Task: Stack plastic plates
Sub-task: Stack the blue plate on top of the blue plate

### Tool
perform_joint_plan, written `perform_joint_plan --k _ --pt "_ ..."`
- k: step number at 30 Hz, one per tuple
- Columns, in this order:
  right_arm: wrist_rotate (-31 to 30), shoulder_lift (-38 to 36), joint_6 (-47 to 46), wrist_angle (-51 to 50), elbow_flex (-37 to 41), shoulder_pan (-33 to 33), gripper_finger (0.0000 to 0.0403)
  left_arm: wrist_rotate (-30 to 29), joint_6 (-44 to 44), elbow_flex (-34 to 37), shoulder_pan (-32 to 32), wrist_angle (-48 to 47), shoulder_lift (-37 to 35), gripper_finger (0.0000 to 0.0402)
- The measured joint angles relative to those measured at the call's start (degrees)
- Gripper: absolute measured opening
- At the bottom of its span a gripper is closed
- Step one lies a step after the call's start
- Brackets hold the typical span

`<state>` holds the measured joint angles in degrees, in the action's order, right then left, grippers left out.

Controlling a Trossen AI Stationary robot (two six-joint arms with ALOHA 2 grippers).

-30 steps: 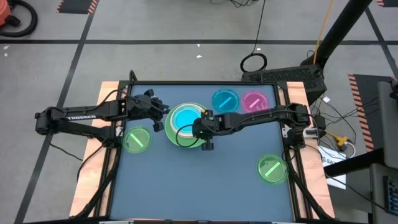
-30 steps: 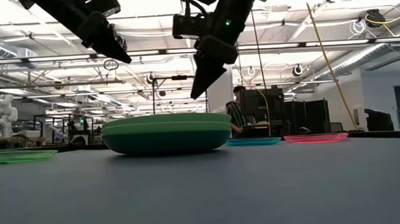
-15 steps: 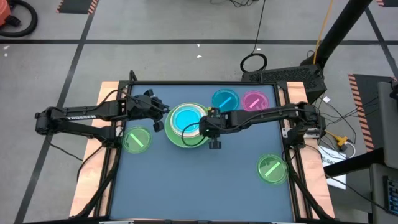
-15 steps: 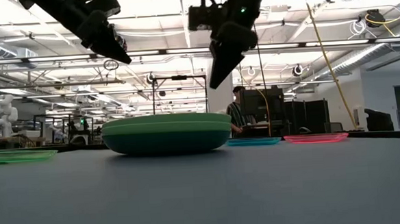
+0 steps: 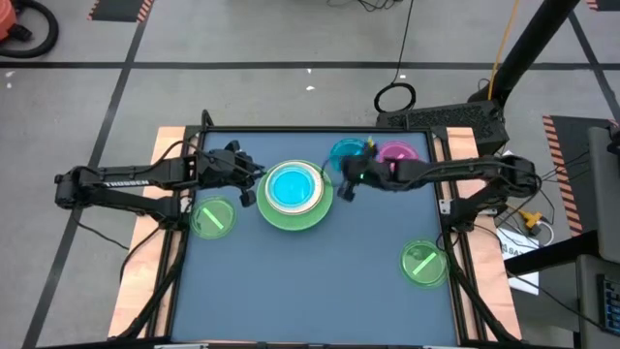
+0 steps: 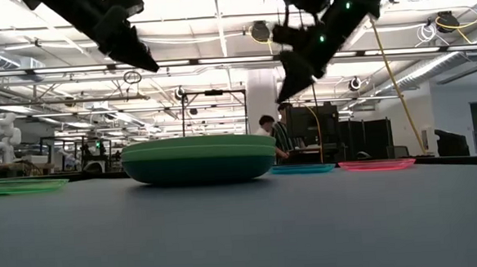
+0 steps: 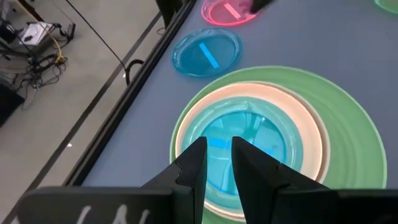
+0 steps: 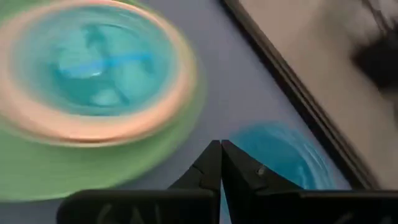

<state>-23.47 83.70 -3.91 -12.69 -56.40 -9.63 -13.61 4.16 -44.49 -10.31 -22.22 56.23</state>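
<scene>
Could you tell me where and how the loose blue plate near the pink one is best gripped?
Probably by its thin raised rim: the blue plate lies flat on the table, so come down from above at the edge facing the stack, clear of the pink plate.

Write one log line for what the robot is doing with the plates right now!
stack: blue plate on top | right tool: shut, empty, beside stack near loose blue plate | left tool: hovering at stack's other edge

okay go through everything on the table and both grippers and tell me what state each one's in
Stack: large green plate under cream plate, blue plate on top.
Loose blue plate: flat, unstacked.
Pink plate: flat, unstacked.
Two striped green plates: flat, unstacked.
Left gripper: slightly apart, empty, over stack.
Right gripper: shut, empty, near loose blue plate.
</scene>
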Motion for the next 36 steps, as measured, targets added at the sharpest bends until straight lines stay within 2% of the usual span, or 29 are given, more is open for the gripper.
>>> perform_joint_plan --k 2,4,6,8,13,17,20,36 --pt "2.1 -0.1 -3.7 -3.9 0.1 -2.9 0.0003 0.0 0.6 0.0 -0.1 0.8 0.0 0.0081" --pt "8.4 0.0 -4.6 -7.9 -0.2 -5.3 0.0004 0.0 1.3 0.0 -0.1 2.0 0.0 0.0081" --pt "13.0 0.2 -2.2 -9.6 -0.3 -6.5 0.0008 0.0 1.8 0.0 -0.1 3.1 0.0 0.0081" --pt "14.4 0.3 2.1 -11.9 -0.4 -7.2 0.0020 0.0 2.6 0.0 -0.1 3.5 0.0 0.0081" --pt "14.4 0.6 16.1 -16.5 -0.4 -7.7 0.0083 0.0 3.7 0.0 -0.1 4.0 0.0 0.0081" --pt "14.6 1.2 20.5 -16.7 -0.4 -8.3 0.0137 0.0 4.5 0.0 -0.1 4.0 0.0 0.0081" --pt "14.6 2.7 21.5 -16.5 -0.4 -9.5 0.0159 0.0 4.6 0.0 -0.1 4.1 0.0 0.0081" --pt "15.0 13.0 24.9 -12.9 -0.4 -14.7 0.0160 0.0 4.6 0.0 -0.1 4.1 0.0 0.0081"
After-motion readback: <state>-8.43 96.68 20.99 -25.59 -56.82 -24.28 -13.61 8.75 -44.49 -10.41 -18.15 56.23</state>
